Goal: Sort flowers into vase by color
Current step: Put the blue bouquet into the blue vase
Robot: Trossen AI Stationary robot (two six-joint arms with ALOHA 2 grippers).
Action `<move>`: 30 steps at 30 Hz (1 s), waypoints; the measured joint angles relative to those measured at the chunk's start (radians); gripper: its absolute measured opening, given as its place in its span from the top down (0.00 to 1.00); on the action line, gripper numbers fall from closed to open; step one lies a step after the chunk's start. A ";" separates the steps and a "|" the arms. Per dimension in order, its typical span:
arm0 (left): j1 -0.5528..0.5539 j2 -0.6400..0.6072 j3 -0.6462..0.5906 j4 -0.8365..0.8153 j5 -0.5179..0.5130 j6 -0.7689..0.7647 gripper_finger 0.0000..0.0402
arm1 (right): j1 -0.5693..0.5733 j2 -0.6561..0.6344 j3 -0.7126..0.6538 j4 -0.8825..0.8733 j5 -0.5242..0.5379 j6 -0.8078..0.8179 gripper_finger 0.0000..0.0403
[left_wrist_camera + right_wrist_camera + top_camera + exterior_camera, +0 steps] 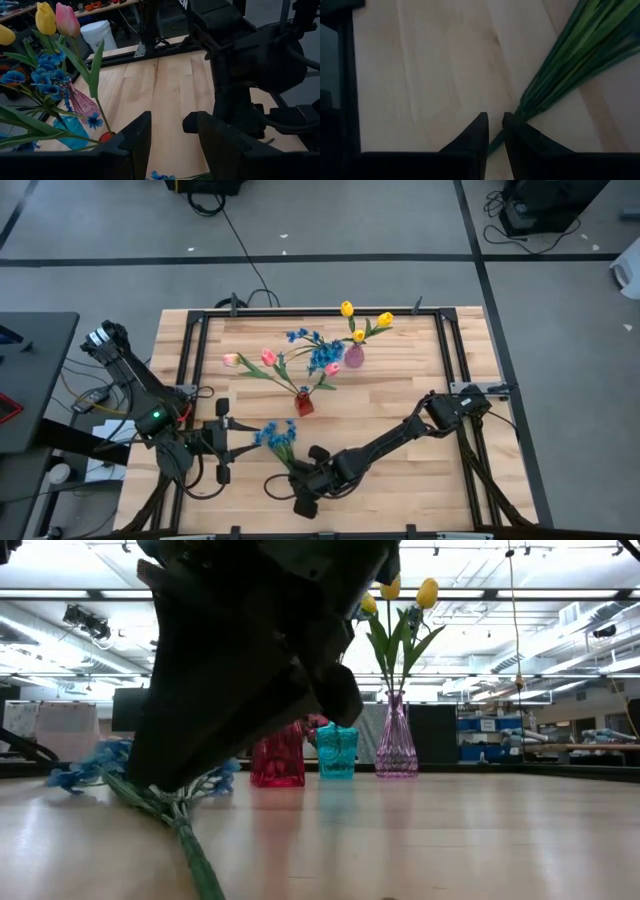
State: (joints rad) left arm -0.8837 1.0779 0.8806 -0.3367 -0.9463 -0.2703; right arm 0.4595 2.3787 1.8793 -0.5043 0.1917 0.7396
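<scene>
A bunch of blue flowers (276, 434) lies flat on the table near its near edge, blossoms (82, 773) toward the left and green stems (190, 840) running toward the near side. My right gripper (304, 486) is low over the stem end, part open and still closing. My left gripper (222, 442) is open (170, 131), just left of the blossoms and touching nothing. Pink tulips (268, 357) stand in a red vase (304, 403), blue blossoms (316, 348) in a turquoise vase (337, 752), and yellow tulips (348, 309) in a pink glass vase (396, 743). My right gripper has not yet pinched the blue bunch's thin stem (493, 145) below the point where the green stalks gather (522, 111), between its two fingertips. The fingers come from above, pointing down, and lie across the stem. The bunch lies on the table, blossoms and stems both resting on the wood.
The three vases stand close together in the table's middle, far of both grippers. A black frame (200, 320) borders the wooden top. Bare wood (420, 470) lies to the right of my right arm and along the near edge.
</scene>
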 joint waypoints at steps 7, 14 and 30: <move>0.000 0.000 0.000 0.000 0.000 0.000 0.59 | -0.022 0.008 -0.021 0.017 0.007 -0.010 0.82; 0.000 0.000 0.000 0.000 0.000 0.000 0.59 | -0.033 0.006 -0.054 0.037 0.010 0.005 0.87; 0.000 0.000 0.000 -0.008 0.000 -0.003 0.59 | -0.029 -0.066 -0.094 -0.033 -0.010 0.011 0.99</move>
State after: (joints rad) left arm -0.8837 1.0779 0.8806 -0.3443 -0.9459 -0.2737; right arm 0.4309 2.3126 1.7854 -0.5371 0.1819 0.7508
